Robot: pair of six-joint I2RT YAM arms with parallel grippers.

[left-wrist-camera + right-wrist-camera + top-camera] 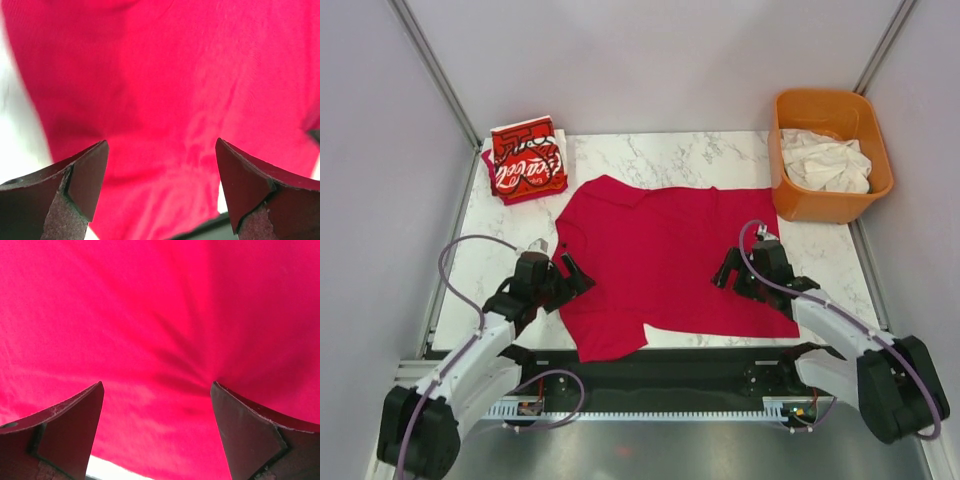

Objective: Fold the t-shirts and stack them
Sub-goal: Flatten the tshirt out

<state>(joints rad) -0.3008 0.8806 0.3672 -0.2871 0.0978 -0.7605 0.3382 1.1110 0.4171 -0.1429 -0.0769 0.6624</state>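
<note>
On the white marble tabletop point(670, 155), plain crimson cloth t-shirt point(670, 255) spread flat, left tool point(161, 143) and right tool point(156, 384) both gaping over it, folded red Coca-Cola-print t-shirt point(527, 160) far-left, off-white shirts point(825, 162) inside orange plastic tub point(820, 208).

The plain red shirt point(670, 260) is spread flat and unfolded across the middle of the table point(660, 150), its collar turned to the left and its hem to the right. One sleeve is laid out to the near edge. The Coca-Cola shirt point(527, 160) is folded into a compact block, white script uppermost, and is set at the far left corner. The off-white shirts point(825, 162) are heaped, crumpled, in the tub point(790, 205) at the far right (their number cannot be told).
</note>
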